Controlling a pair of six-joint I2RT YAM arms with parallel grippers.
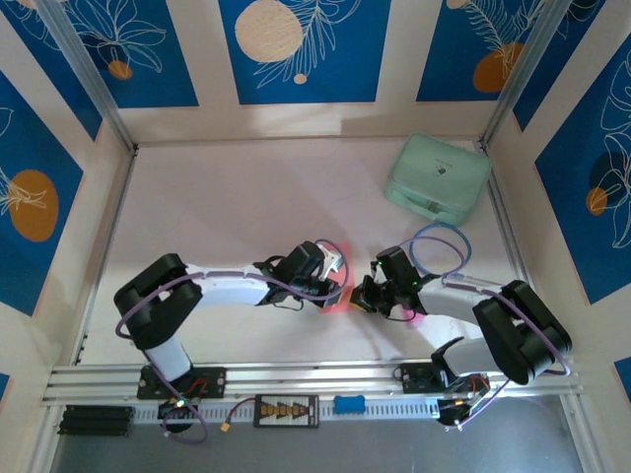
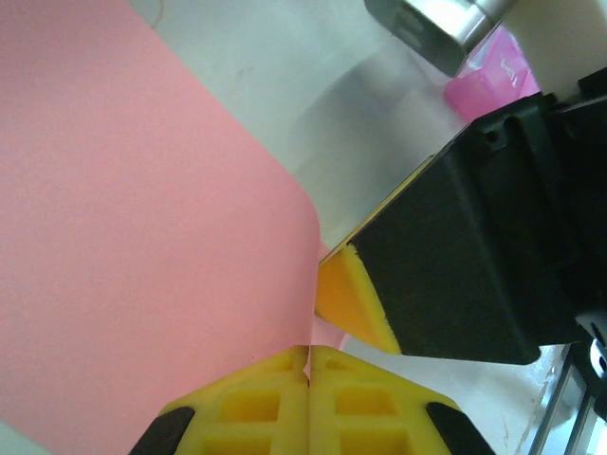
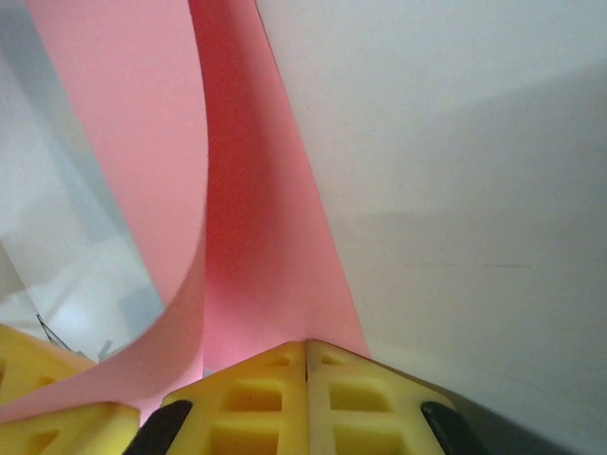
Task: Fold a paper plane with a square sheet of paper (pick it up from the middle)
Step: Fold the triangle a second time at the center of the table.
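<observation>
The square sheet of paper [image 1: 337, 292], salmon pink, hangs bent between both grippers at the table's middle. My left gripper [image 1: 338, 268] is shut on one edge of it. In the left wrist view its yellow jaws [image 2: 309, 349] meet on the sheet [image 2: 142, 237], which spreads up and left. My right gripper [image 1: 367, 293] is shut on the other side. In the right wrist view the paper [image 3: 256, 218] rises from the closed jaws [image 3: 305, 343] and curls over to the left in a loose arc. The two grippers stand almost tip to tip.
A mint-green case [image 1: 438, 177] lies at the back right. A small bright-pink object [image 1: 414, 317] sits just under the right arm, also seen behind the right gripper's body [image 2: 488, 78]. Aluminium rails run along both table sides.
</observation>
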